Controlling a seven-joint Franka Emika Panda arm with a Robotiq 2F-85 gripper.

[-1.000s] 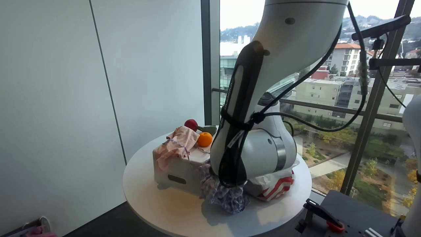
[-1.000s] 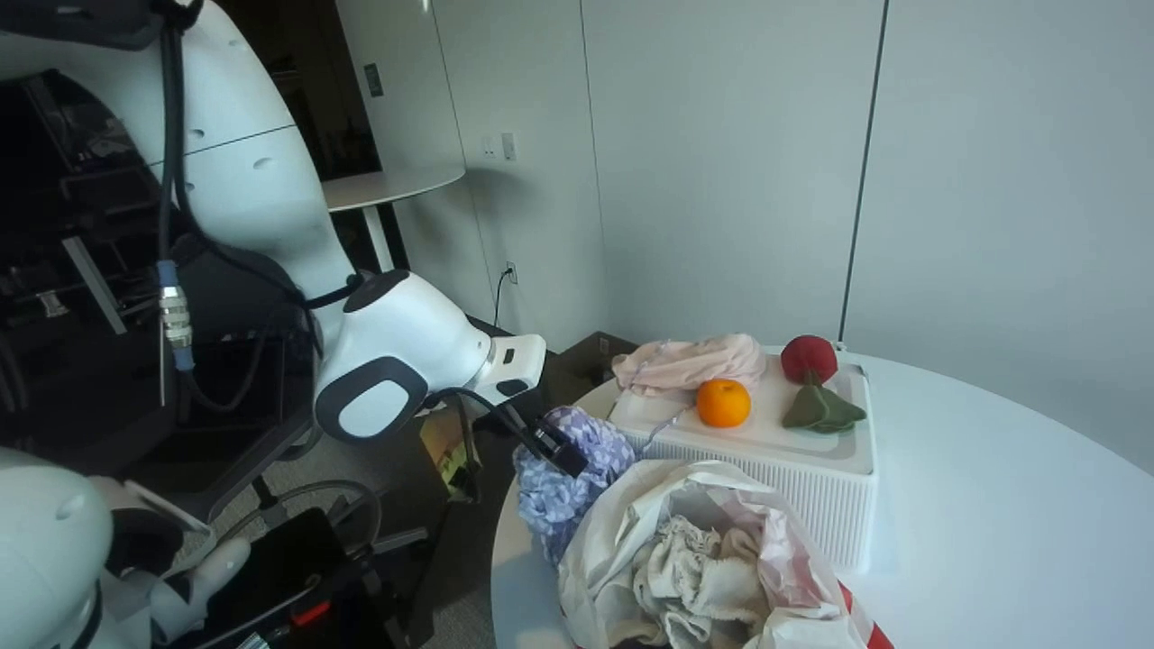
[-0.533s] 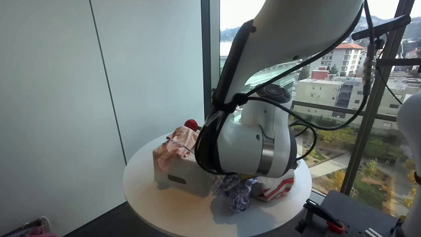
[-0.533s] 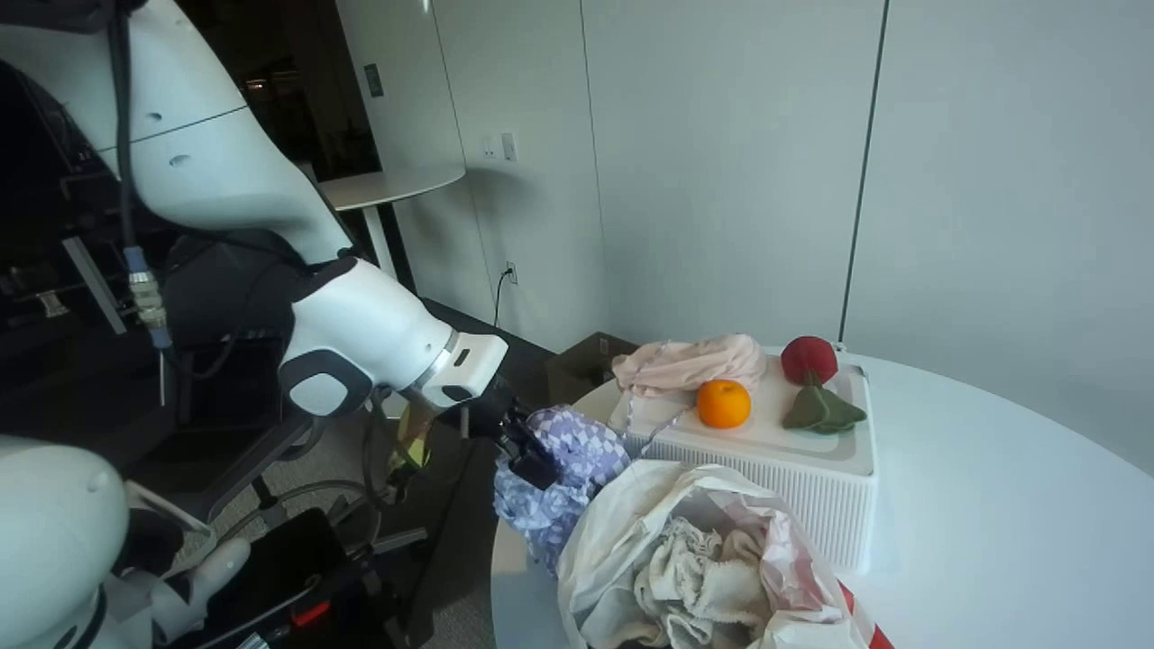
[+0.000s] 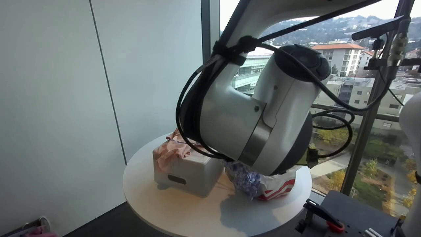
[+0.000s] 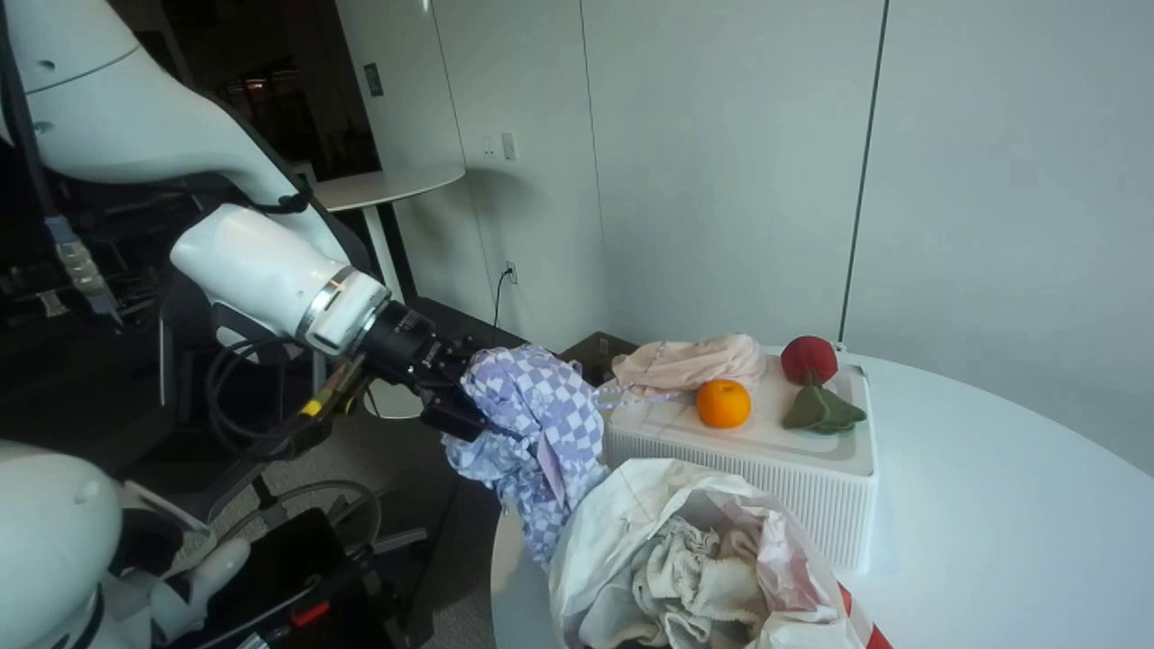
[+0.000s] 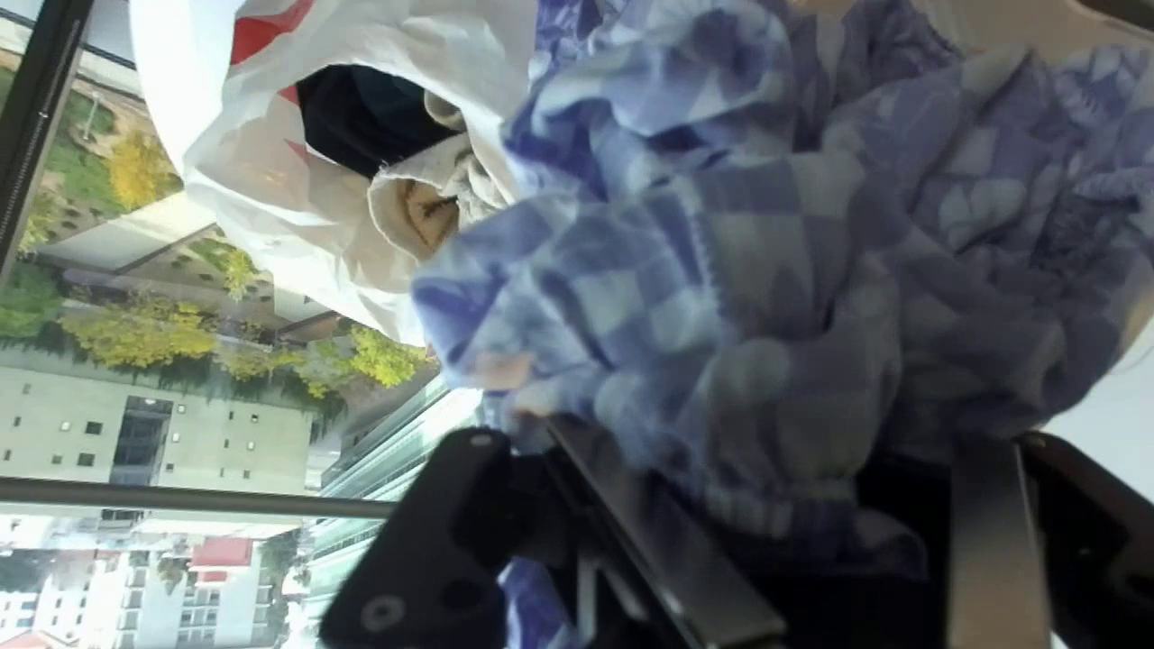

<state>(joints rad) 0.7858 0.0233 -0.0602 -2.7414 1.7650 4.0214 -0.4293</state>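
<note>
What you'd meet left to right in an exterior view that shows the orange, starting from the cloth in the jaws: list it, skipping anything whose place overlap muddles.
Purple checkered cloth → orange → red-and-green item.

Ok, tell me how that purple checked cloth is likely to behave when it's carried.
The purple checked cloth will probably flop and swing, since it droops in loose folds from the gripper. Its thin-looking fabric suggests it is light for its bulk. Its hanging end might drag on the white bag close beside it.
</note>
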